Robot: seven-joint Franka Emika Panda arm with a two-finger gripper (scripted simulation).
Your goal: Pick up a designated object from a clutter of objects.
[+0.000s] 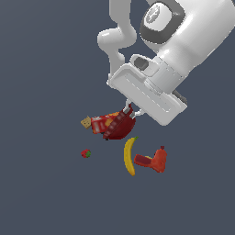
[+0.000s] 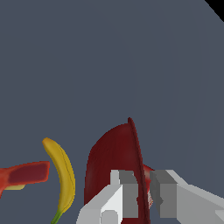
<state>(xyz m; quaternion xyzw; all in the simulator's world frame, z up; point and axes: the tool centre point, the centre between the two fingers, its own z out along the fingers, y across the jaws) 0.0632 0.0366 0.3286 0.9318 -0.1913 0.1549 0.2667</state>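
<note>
Arm angled down from upper right; gripper point(image 1: 131, 112) clenched on rim of smooth, round dark-red bowl point(image 1: 120, 126), tilted edge-on.

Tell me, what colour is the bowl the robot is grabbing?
Dark red. The bowl shows best in the wrist view, its rim between the gripper fingers.

You have only a plain floor point(image 1: 46, 197) to look at here: a flat, matte, dark slate-grey surface, even in colour, filling both views. In the wrist view the same floor point(image 2: 87, 65) gives way to a small black wedge point(image 2: 217, 6) at one corner.
</note>
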